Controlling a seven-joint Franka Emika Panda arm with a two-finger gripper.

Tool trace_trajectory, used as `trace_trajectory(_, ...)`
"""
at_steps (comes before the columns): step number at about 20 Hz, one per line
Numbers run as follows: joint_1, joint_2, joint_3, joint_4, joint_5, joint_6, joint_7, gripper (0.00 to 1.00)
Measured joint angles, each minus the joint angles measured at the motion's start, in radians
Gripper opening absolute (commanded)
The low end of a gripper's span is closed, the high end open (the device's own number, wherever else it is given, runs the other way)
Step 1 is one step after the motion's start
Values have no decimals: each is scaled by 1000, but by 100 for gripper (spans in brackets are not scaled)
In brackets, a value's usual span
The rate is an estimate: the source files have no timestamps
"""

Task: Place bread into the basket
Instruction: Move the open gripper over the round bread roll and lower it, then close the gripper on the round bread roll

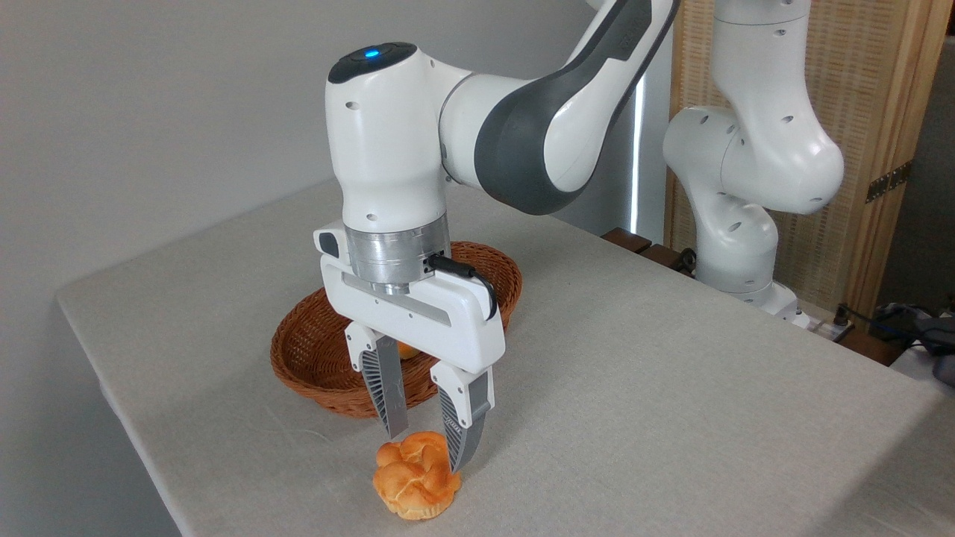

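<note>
Camera view, basket (pixel 313 350) holding something orange, unclear

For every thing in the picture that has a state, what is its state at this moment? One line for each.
Bread: on the table, outside the basket, upright, not lifted.
Basket: on the table behind the bread; something small and orange shows inside, mostly hidden.
Gripper: jaws open, one on each side of the bread's top; contact cannot be told.
Table: covered by a pale cloth.
</note>
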Motion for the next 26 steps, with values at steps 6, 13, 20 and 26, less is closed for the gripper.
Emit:
trace_trajectory(6, 0, 9, 0, -36, 0, 86, 3, 100)
trace_trajectory(13, -2, 22, -2, -51, 0, 95, 80, 93)
trace_trajectory(20, -4, 25, -4, -53, 0, 95, 88, 62)
trace_trajectory(26, -5, 25, -5, -53, 0, 95, 93, 62)
